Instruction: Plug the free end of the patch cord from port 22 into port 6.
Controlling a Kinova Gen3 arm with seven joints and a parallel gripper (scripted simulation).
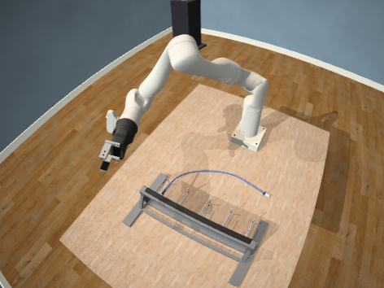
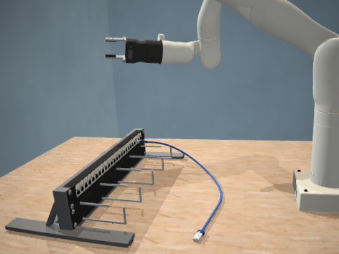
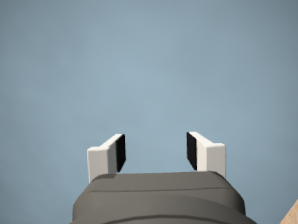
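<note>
"Measuring by eye, how is the gripper set?"

"The fingers are spread fully apart, and nothing is held between them. The gripper is positioned well above the surface and is pointed roughly level."

"Where is the cord to be found?"

"The blue patch cord is laid out in a wide curve. One end is seated in a jack near one end of the rack; its port number cannot be read. The free plug is rested on the surface, between the rack and the robot base, and is touched by neither. Which way its latch is turned cannot be told."

"And the rack?"

"It is supported upright on two flat feet. Metal cable guides are projected from its front, on the side of the robot base. Port 6 is not yet filled by the free plug."
</note>
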